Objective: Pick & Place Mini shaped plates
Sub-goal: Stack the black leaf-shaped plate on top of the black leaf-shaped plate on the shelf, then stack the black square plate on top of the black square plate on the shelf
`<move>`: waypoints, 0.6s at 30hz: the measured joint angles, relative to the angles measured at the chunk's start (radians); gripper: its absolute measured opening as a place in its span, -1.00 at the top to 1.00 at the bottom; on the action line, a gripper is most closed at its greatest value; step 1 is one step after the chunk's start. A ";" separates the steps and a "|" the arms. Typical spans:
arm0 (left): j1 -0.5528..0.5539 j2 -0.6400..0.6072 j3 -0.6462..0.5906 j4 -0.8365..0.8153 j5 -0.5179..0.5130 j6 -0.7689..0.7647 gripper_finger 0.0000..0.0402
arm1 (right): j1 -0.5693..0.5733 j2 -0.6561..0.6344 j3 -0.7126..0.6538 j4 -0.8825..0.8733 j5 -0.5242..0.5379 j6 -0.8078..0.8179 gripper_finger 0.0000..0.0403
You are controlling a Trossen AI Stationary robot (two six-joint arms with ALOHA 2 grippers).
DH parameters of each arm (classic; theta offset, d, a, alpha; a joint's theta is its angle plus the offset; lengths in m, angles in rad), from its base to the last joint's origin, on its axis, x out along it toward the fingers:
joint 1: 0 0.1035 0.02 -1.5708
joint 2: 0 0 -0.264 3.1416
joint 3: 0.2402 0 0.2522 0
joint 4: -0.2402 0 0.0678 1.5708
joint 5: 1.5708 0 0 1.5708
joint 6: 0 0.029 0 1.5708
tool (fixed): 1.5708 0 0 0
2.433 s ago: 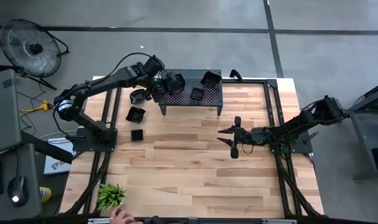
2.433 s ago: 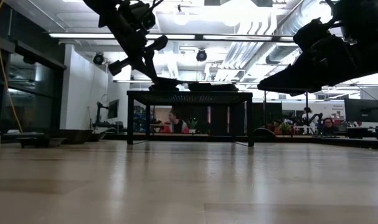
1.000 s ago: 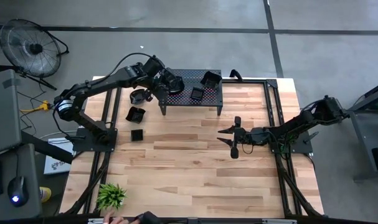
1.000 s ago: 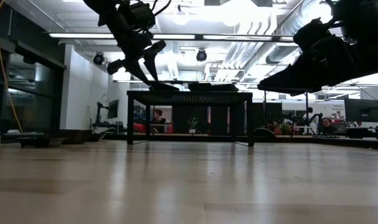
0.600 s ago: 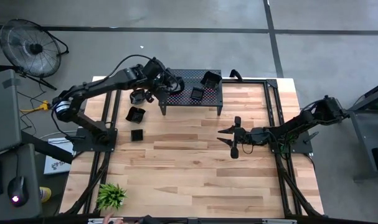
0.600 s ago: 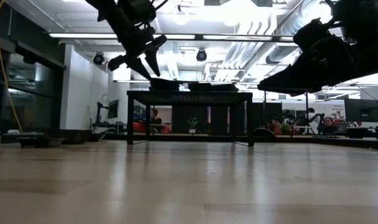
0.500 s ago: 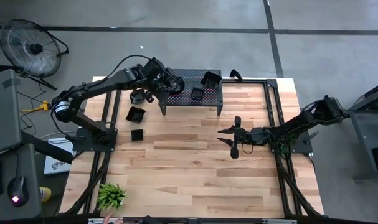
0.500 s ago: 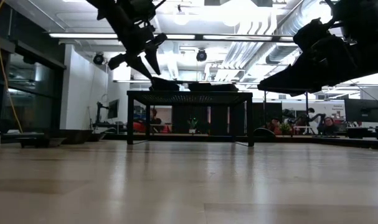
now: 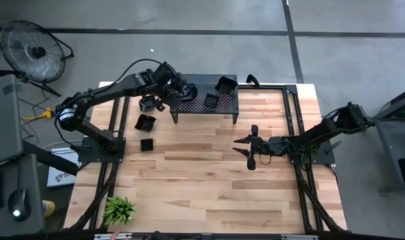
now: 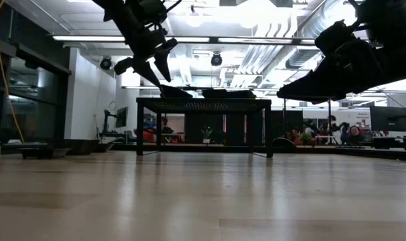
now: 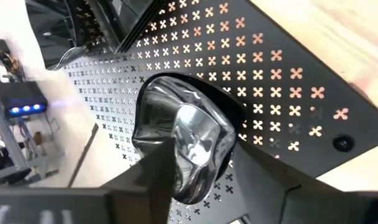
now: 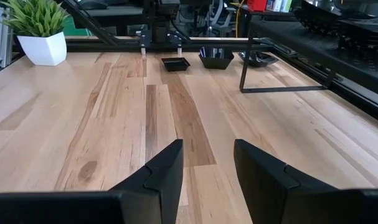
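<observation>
Step in hand, as I judge it: the place. Left gripper [image 9: 177,89] hangs over the left end of the perforated stand [image 9: 223,107], fingers spread astride a glossy plate [image 11: 185,140] lying on the stand top, just released. Three more plates [image 9: 146,123] lie on the table left of the stand. Next move: finish opening, then back away. Right gripper [image 9: 250,148] waits mid-table, fingers apart, holding nothing.

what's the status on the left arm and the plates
Left gripper over the perforated stand, fingers open either side of a glossy plate. Right gripper open, idle over bare table. Three plates on the table. Nothing blocking.
</observation>
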 joint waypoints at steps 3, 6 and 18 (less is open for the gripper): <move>0.000 0.000 0.000 0.007 -0.001 -0.027 0.05 | 0.000 0.000 0.000 0.000 0.000 0.000 0.32; 0.000 -0.001 0.000 0.010 0.018 -0.048 -0.16 | 0.000 0.000 0.000 0.000 0.000 0.000 0.32; -0.046 -0.012 0.000 -0.009 -0.035 -0.206 -0.43 | 0.000 0.000 0.000 -0.001 0.000 0.009 0.32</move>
